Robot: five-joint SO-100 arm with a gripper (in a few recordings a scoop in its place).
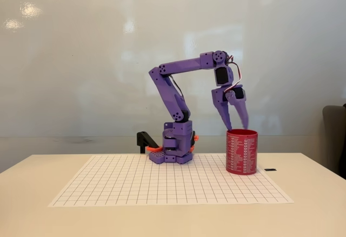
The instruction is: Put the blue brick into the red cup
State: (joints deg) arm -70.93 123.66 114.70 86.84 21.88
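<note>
Since your gripper (238, 124) is hanging right over the red cup (241, 151) with its fingertips just above the rim, you look to be at the tail end of this one. The two fingers are spread a little, a clear gap between the tips, and nothing sits between them as far as the fixed view shows. I can't spot the blue brick anywhere on the grid mat (162, 185) or the table (313, 215), so my guess is it's already dropped inside the cup, but the cup wall hides the inside, so you can't confirm it from this angle. If that's right, all that's left is lifting the arm clear and maybe checking the brick actually landed in there.
</note>
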